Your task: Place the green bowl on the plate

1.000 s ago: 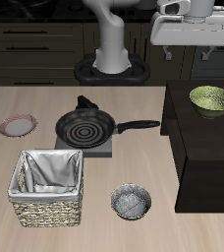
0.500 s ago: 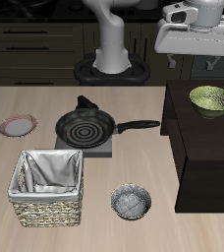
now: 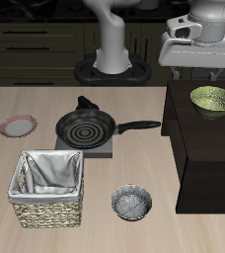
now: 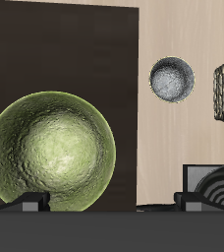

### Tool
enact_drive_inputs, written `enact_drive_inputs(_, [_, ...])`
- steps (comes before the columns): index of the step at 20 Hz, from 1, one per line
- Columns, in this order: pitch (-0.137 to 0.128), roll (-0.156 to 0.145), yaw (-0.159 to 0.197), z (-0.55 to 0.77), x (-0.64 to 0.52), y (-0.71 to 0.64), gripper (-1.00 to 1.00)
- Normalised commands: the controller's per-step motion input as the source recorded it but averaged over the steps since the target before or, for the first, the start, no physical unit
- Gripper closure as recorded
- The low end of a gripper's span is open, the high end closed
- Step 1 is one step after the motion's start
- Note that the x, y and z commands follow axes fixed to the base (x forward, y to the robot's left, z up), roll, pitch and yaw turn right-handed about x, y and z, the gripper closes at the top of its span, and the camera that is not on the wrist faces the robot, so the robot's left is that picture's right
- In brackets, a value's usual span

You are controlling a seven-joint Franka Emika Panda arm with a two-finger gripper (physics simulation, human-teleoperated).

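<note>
The green bowl [image 3: 212, 99] is olive with a speckled yellowish inside and stands upright on a dark raised block [image 3: 205, 158] at the table's side. It fills much of the wrist view [image 4: 50, 153]. My gripper [image 3: 208, 67] hangs open and empty above the bowl, slightly farther back; its two fingertips [image 4: 30, 202] show wide apart in the wrist view, one over the bowl's rim, the other well clear of it. The plate [image 3: 19, 126], white with a pinkish-red rim, lies on the table at the opposite side.
A black frying pan [image 3: 85, 128] sits on a small stove mid-table, its handle pointing toward the dark block. A woven basket with white lining [image 3: 50, 186] and a grey-silver patterned bowl [image 3: 131, 203] stand near the front edge.
My gripper has moved sideways and a little lower, to above the green bowl. Its jaws have stayed open. Nothing on the table has moved.
</note>
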Motion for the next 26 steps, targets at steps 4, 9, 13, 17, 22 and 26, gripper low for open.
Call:
enact_drive_inputs(4, [0.056, 0.009, -0.009, -0.28, 0.07, -0.04, -1.0])
enact_drive_inputs(9, [0.038, -0.004, 0.005, -0.28, 0.02, -0.06, -1.0])
enact_drive_inputs(13, [0.045, 0.02, -0.006, -0.27, -0.01, 0.02, -1.0])
enact_drive_inputs(17, [0.058, 0.085, -0.005, -0.29, -0.16, 0.09, 1.0])
enact_drive_inputs(22, [0.042, 0.091, -0.029, -0.15, -0.2, 0.08, 1.0])
enact_drive_inputs(26, [-0.017, 0.057, -0.053, 0.05, -0.12, 0.05, 1.0])
